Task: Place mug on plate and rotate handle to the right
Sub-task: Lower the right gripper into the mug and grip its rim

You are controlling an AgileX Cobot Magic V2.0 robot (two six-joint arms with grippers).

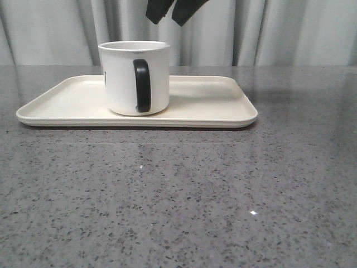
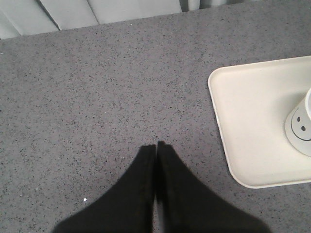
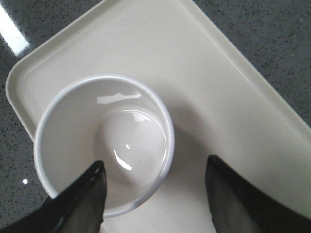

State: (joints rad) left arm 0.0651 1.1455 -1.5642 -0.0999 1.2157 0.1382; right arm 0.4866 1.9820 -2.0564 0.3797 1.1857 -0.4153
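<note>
The white mug (image 1: pixel 134 78) stands upright on the cream plate (image 1: pixel 223 120), left of its middle. Its black handle (image 1: pixel 141 85) faces the front camera. My right gripper (image 1: pixel 172 14) hangs open above the mug, apart from it. From the right wrist the mug (image 3: pixel 104 145) shows as an empty bowl, with the right gripper (image 3: pixel 155 167) holding one finger over its mouth and the other over bare plate (image 3: pixel 218 87); the handle is hidden there. My left gripper (image 2: pixel 156 144) is shut on nothing above the counter, left of the plate (image 2: pixel 252 126) and the mug's smiley side (image 2: pixel 301 128).
The plate lies on a grey speckled countertop (image 1: pixel 223 195) that stretches toward the front camera and to both sides. Grey curtains (image 1: pixel 290 33) hang behind the table's far edge.
</note>
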